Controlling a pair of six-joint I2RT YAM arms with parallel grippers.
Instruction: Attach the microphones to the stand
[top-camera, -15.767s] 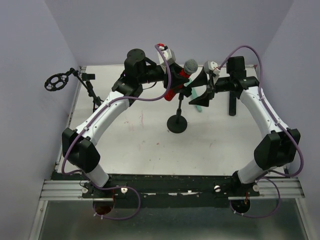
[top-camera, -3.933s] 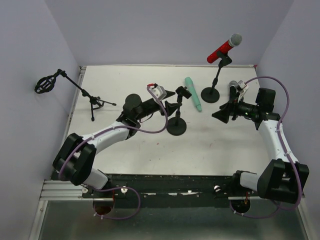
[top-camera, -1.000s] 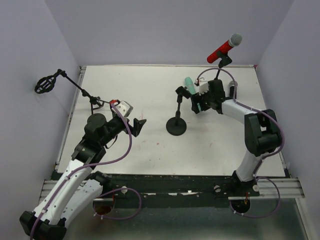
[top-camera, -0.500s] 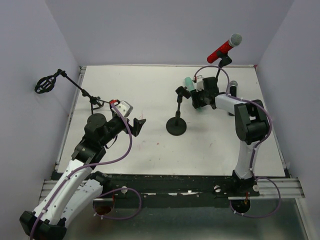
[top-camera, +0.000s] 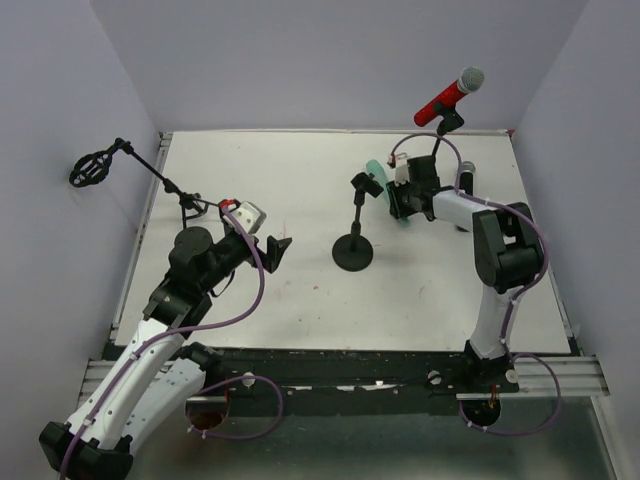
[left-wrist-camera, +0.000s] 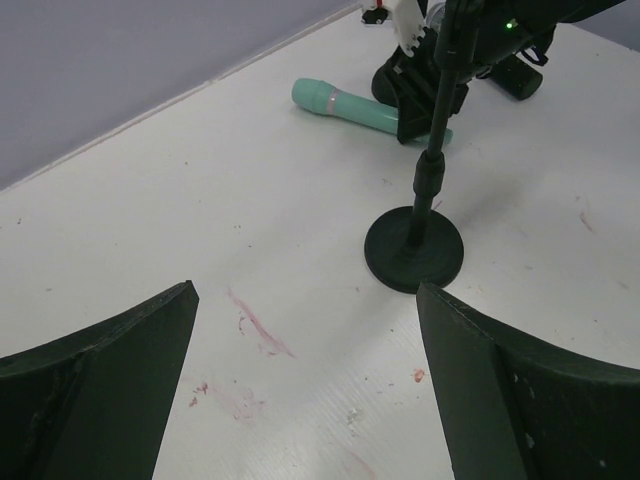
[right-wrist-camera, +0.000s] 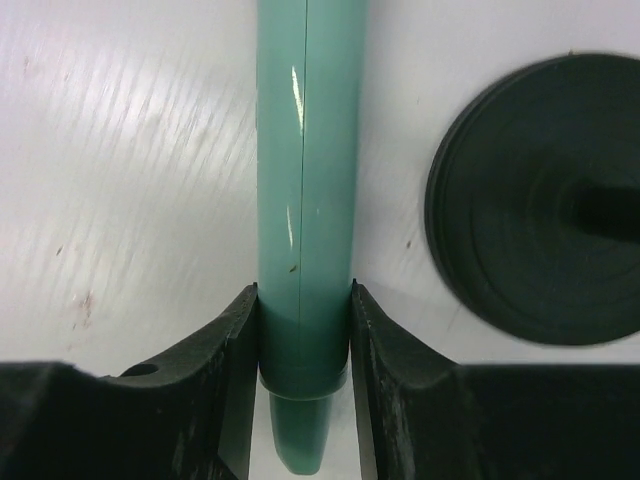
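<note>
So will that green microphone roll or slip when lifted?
The mint-green microphone is a smooth, glossy cylinder lying on the table, so it would likely roll if nudged. It looks rigid, so it shouldn't bend. The right gripper pinches it near one end, so it may tilt or slip.

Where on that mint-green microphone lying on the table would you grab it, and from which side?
Grip the straight handle near its tapered end, coming down from above. The mint-green microphone lies flat on the table, so only its two long sides are free to pinch across. The right end effector sits exactly so, one finger against each side.
</note>
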